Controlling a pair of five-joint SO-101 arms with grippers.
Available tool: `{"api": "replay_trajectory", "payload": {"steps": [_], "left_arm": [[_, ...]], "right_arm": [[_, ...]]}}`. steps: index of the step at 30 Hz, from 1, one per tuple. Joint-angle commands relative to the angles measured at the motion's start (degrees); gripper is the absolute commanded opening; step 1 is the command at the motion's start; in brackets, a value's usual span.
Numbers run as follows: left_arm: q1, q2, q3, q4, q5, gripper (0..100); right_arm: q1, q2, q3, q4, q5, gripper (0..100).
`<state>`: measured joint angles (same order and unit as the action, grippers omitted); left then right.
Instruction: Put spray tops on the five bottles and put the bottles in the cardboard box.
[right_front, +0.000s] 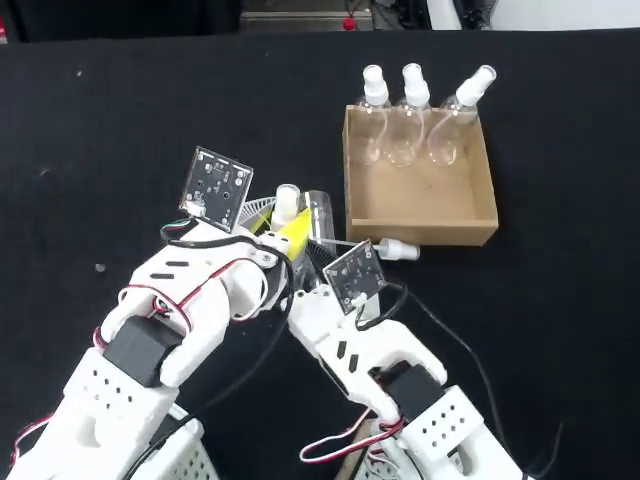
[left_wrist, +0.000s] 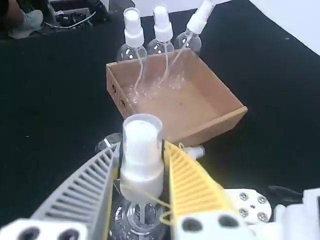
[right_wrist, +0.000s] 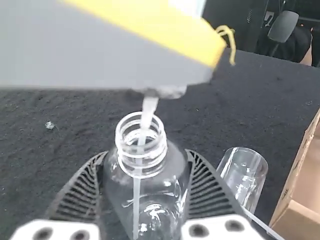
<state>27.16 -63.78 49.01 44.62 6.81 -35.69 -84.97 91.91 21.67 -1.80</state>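
Left wrist view first: we see the left end effector (left_wrist: 142, 152) clamped on a white spray top (left_wrist: 142, 135), which stands upright between the grey and yellow fingers. The top's thin tube hangs down into the open neck of a clear bottle (right_wrist: 141, 150), while its collar sits above the neck, not yet seated. The right end effector (right_wrist: 145, 167) grips that bottle upright by the shoulders, directly beneath the left one. Just beside it a second bottle (right_wrist: 243, 170), also open, lies on its side on the black surface (right_front: 120, 120). A loose top (right_front: 397, 248) lies on the surface just in front of the near wall of the box (right_front: 420, 232). Inside the box, three capped bottles (right_front: 403, 120) lean against the far wall.
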Motion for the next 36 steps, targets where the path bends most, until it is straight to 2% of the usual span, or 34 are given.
{"api": "replay_trajectory", "payload": {"steps": [1, 3, 9, 18, 20, 24, 30, 36], "left_arm": [[-0.7, -1.1, -1.3, 0.9, 0.0, 3], [-0.7, -1.1, -1.3, 0.9, 0.0, 5], [-0.7, -1.1, -1.3, 0.9, 0.2, 21], [-0.8, -6.5, -1.4, 2.7, -0.4, 21], [-1.5, -10.2, -1.4, 2.8, -3.7, 21], [-8.7, -17.4, -0.2, 2.8, -10.0, 21], [-21.1, -24.4, 10.0, 2.1, -9.8, 21], [-29.3, -32.2, 25.2, -8.3, -9.7, 21]], "right_arm": [[-0.1, -2.2, -0.7, -2.0, -0.3, 1.4], [-0.1, -2.2, -0.7, -2.0, -0.3, 1.4], [-0.1, -2.2, -0.7, -2.0, -0.3, 1.4], [-0.1, -2.2, -0.7, -2.0, -0.3, 1.4], [-0.1, -2.2, -0.7, -2.0, -0.3, 1.4], [-0.1, -2.2, -0.7, -2.0, -0.3, 1.4], [-0.1, -2.2, -0.6, -2.0, -0.3, 1.5], [-0.1, -2.2, -0.5, -2.0, -0.3, 1.5]]}}
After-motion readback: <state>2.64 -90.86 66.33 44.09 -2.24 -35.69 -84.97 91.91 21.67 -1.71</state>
